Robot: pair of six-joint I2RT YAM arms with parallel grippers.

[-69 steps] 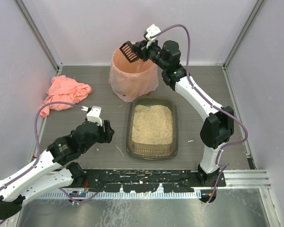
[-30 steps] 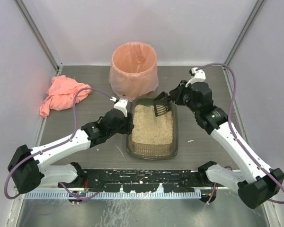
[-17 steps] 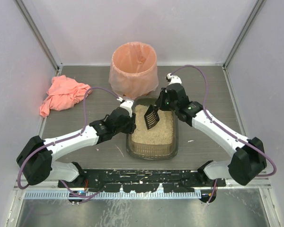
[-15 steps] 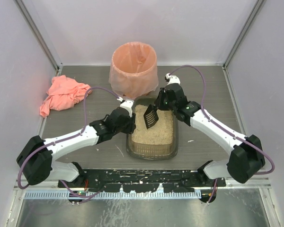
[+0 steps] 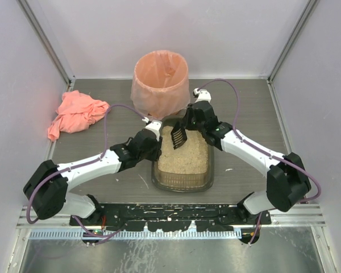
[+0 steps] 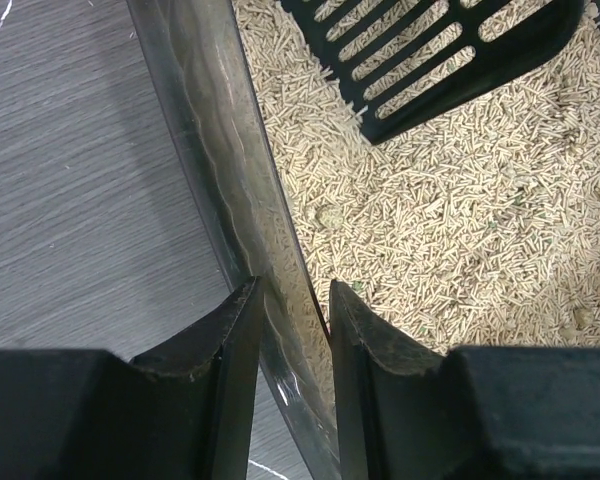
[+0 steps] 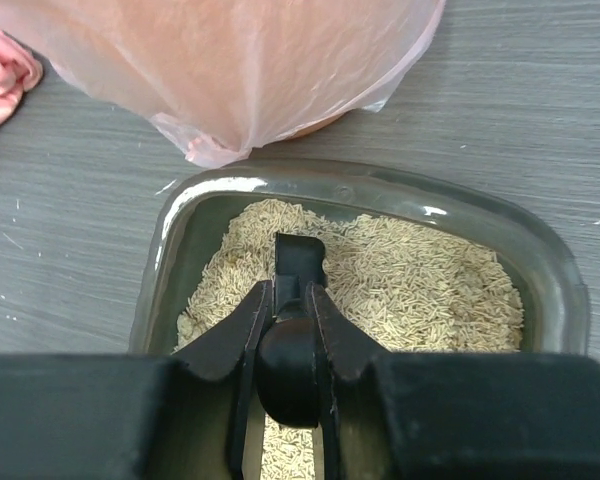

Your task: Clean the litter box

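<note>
Swung to 7 o'clock: black slotted plastic scoop [image 5: 178, 135], clenched by right gripper [image 7: 289, 292]; left gripper [image 6: 291, 290] pinches the 9 o'clock wall of the dark translucent rectangular litter box [image 5: 182, 183], lengthwise 12-to-6, at table [image 5: 102, 96] centre.

No writing can be read on anything here.

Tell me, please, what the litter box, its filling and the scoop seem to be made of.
Litter box: dark translucent plastic, glossy; its wall shows highlights and the table through it. Filling: matte beige pellets, perhaps wood or plant fibre. Scoop: black, slotted, probably moulded plastic.
</note>
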